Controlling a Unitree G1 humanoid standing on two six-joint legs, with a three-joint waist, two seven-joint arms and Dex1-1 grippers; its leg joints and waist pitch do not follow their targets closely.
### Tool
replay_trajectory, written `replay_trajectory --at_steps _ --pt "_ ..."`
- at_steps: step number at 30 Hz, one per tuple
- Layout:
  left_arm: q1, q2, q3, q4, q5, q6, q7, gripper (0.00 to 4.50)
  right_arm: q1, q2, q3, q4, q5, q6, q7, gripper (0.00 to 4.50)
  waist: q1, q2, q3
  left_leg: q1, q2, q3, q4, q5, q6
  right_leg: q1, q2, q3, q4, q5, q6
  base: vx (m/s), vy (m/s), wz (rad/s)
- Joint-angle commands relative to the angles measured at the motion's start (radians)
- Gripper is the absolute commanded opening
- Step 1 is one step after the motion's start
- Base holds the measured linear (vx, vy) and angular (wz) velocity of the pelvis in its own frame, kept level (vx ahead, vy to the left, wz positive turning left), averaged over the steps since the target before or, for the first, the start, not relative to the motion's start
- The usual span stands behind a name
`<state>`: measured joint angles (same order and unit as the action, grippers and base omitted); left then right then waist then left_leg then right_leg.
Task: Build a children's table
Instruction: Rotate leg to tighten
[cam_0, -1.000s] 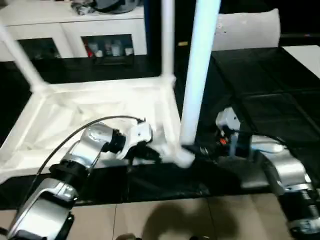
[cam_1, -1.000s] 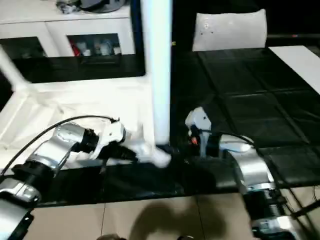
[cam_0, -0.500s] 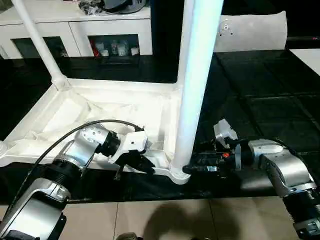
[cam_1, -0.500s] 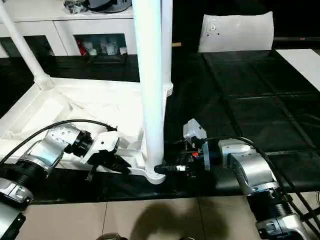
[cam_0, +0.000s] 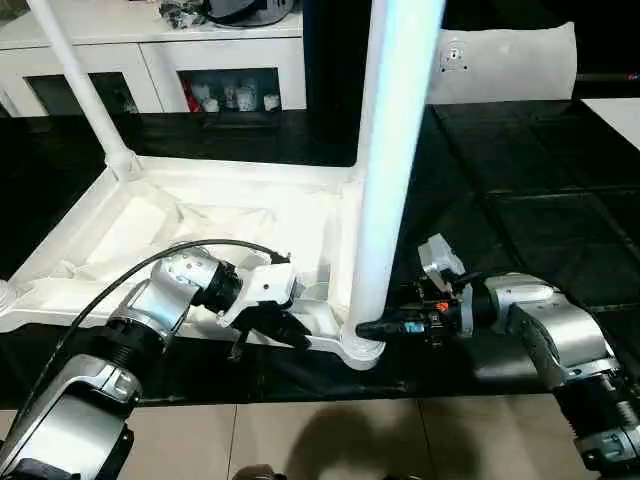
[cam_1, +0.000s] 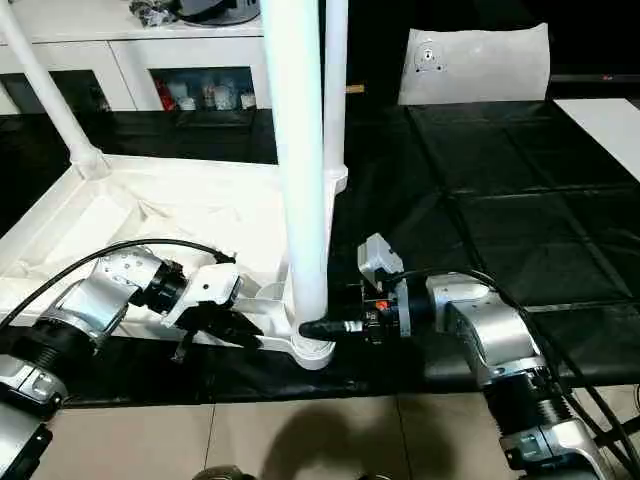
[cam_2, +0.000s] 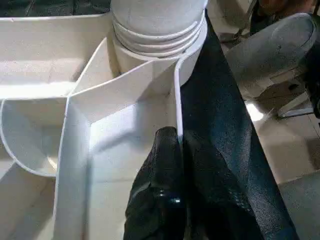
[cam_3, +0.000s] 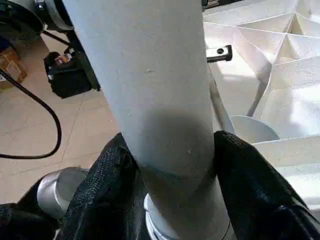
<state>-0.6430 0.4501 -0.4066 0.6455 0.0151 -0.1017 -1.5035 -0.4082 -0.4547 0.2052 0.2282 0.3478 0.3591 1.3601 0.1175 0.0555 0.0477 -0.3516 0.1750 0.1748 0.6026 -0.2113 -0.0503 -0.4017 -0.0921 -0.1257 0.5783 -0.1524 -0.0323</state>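
- the tabletop (cam_0: 210, 215) lies upside down in the left half of the head view, on the black-covered work table (cam_0: 520, 180), its ribbed underside facing up and its near edge close to the table's front edge.
- three legs stand in corner sockets: one (cam_0: 75, 85) at the upper left, one (cam_1: 336, 90) at the far right corner in the upper middle, and the near leg (cam_0: 395, 160) rising through the centre of the frame from the near right socket (cam_0: 360, 345).
- the near left corner (cam_0: 5, 295), at the left edge of the frame, appears to have no leg in it, though it is partly cut off.
- the right gripper (cam_3: 170, 170) clasps the near leg low down, just above the socket, one black finger on each side of the tube.
- the left gripper (cam_2: 177, 165) pinches the tabletop's thin near rim beside that socket, fingers closed on the wall.
- the step in hand looks like seating the near leg: the left arm steadies the tabletop while the right works the leg into its socket.
- the next move likely calls for pushing or twisting the leg fully home, keeping it upright, then letting go to see to the last corner.
- a white glass-door cabinet (cam_0: 150, 60) stands across the upper left.
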Motion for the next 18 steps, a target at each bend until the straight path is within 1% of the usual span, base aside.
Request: replay_trajectory --at_steps 1,2,3,4,6,7,8,9,10,11,12,13,14,15,16,17,18 --pt "-0.003 -0.002 -0.024 -0.009 0.013 0.014 -0.031 0.0 -0.004 0.005 0.005 -0.023 0.027 0.017 0.004 2.02 -0.002 -0.004 -0.07 0.002 0.061 -0.018 -0.073 -0.161 0.051 0.06 -0.074 0.06 -0.066 -0.321 -0.157 0.0 0.0 0.0" --pt "-0.002 -0.006 -0.015 -0.015 0.007 0.036 -0.016 0.0 0.002 0.009 -0.002 -0.035 0.035 0.029 -0.004 2.0 -0.002 -0.007 -0.07 0.001 0.06 -0.019 -0.073 -0.162 0.05 0.06 -0.074 0.06 -0.068 -0.327 -0.155 0.0 0.0 0.0" --pt "-0.002 -0.006 -0.015 -0.015 0.007 0.036 -0.016 0.0 0.002 0.009 -0.002 -0.035 0.035 0.029 -0.004 1.99 -0.001 -0.006 -0.07 0.001 0.061 -0.019 -0.073 -0.159 0.049 0.06 -0.076 0.06 -0.067 -0.33 -0.153 0.0 0.0 0.0" --pt "-0.006 -0.02 0.004 -0.018 0.005 0.084 0.035 0.0 0.013 0.034 -0.024 -0.054 0.036 0.045 -0.07 1.99 -0.002 -0.004 -0.069 0.001 0.062 -0.019 -0.074 -0.157 0.047 0.061 -0.075 0.061 -0.066 -0.328 -0.152 0.0 0.0 0.0" --pt "-0.012 -0.032 0.014 -0.011 0.01 0.108 0.074 0.0 0.016 0.053 -0.033 -0.057 0.025 0.044 -0.118 1.98 -0.004 -0.005 -0.068 0.002 0.06 -0.019 -0.074 -0.167 0.042 0.059 -0.075 0.06 -0.07 -0.351 -0.146 0.0 0.0 0.0" --pt "-0.027 -0.071 0.043 0.004 0.003 0.167 0.158 0.0 0.011 0.108 -0.049 -0.043 -0.027 0.051 -0.271 1.98 -0.011 -0.006 -0.063 0.003 0.056 -0.019 -0.077 -0.19 0.027 0.057 -0.074 0.058 -0.079 -0.413 -0.125 0.0 0.0 0.0" --pt "-0.03 -0.08 0.049 0.007 0.0 0.18 0.175 0.0 0.01 0.12 -0.053 -0.039 -0.039 0.052 -0.305 1.98 -0.014 -0.006 -0.06 0.005 0.052 -0.02 -0.077 -0.203 0.019 0.053 -0.074 0.055 -0.085 -0.452 -0.114 0.0 0.0 0.0" --pt "-0.035 -0.091 0.054 0.011 0.002 0.19 0.2 0.0 0.007 0.138 -0.059 -0.032 -0.047 0.053 -0.343 1.98 -0.016 -0.006 -0.059 0.009 0.049 -0.021 -0.076 -0.211 0.012 0.054 -0.075 0.052 -0.09 -0.49 -0.1 0.0 0.0 0.0" --pt "-0.041 -0.106 0.06 0.014 0.006 0.203 0.234 0.0 0.003 0.163 -0.068 -0.023 -0.056 0.053 -0.393 1.98 -0.02 -0.008 -0.06 0.012 0.044 -0.021 -0.074 -0.217 0.007 0.052 -0.075 0.05 -0.098 -0.537 -0.076 0.0 0.0 0.0" --pt "-0.041 -0.106 0.06 0.014 0.006 0.203 0.234 0.0 0.003 0.163 -0.068 -0.023 -0.056 0.053 -0.393 1.96 -0.026 -0.007 -0.06 0.007 0.043 -0.023 -0.076 -0.216 0.009 0.055 -0.074 0.048 -0.1 -0.541 -0.066 0.0 0.0 0.0" --pt "-0.047 -0.126 0.068 0.019 0.008 0.223 0.275 0.0 0.0 0.188 -0.072 -0.015 -0.075 0.056 -0.451 1.96 -0.029 -0.007 -0.061 0.005 0.044 -0.024 -0.077 -0.215 0.012 0.056 -0.073 0.047 -0.1 -0.533 -0.062 0.0 0.0 0.0" --pt "-0.061 -0.163 0.084 0.036 0.01 0.252 0.346 0.0 -0.007 0.229 -0.079 0.0 -0.103 0.069 -0.547 1.96 -0.036 -0.006 -0.062 0.002 0.047 -0.027 -0.079 -0.215 0.014 0.056 -0.071 0.048 -0.096 -0.507 -0.063 0.0 0.0 0.0" --pt "-0.061 -0.163 0.084 0.036 0.01 0.252 0.346 0.0 -0.007 0.229 -0.079 0.0 -0.103 0.069 -0.547 1.95 -0.043 -0.006 -0.064 0.002 0.047 -0.026 -0.079 -0.203 0.012 0.055 -0.071 0.049 -0.093 -0.47 -0.076 0.0 0.0 0.0" --pt "-0.066 -0.182 0.093 0.042 0.012 0.27 0.382 0.0 -0.009 0.249 -0.082 0.005 -0.117 0.078 -0.598 1.95 -0.047 -0.005 -0.067 0.0 0.046 -0.028 -0.078 -0.196 0.015 0.059 -0.072 0.051 -0.088 -0.439 -0.088 0.0 0.0 0.0" --pt "-0.082 -0.225 0.117 0.065 0.016 0.297 0.479 0.0 -0.025 0.299 -0.099 0.035 -0.145 0.089 -0.718 1.95 -0.053 -0.001 -0.065 -0.001 0.046 -0.026 -0.078 -0.19 0.014 0.056 -0.07 0.053 -0.088 -0.424 -0.095 0.0 0.0 0.0" --pt "-0.099 -0.262 0.142 0.087 0.017 0.324 0.566 0.0 -0.044 0.342 -0.12 0.069 -0.168 0.092 -0.821 1.95 -0.061 -0.002 -0.064 0.002 0.042 -0.025 -0.075 -0.201 0.01 0.054 -0.07 0.049 -0.091 -0.444 -0.1 0.0 0.0 0.0" --pt "-0.112 -0.288 0.161 0.103 0.02 0.343 0.635 0.0 -0.061 0.374 -0.138 0.095 -0.185 0.097 -0.898 1.95 -0.065 -0.005 -0.066 0.0 0.037 -0.025 -0.073 -0.187 0.01 0.057 -0.071 0.048 -0.092 -0.449 -0.1 0.0 0.0 0.0"
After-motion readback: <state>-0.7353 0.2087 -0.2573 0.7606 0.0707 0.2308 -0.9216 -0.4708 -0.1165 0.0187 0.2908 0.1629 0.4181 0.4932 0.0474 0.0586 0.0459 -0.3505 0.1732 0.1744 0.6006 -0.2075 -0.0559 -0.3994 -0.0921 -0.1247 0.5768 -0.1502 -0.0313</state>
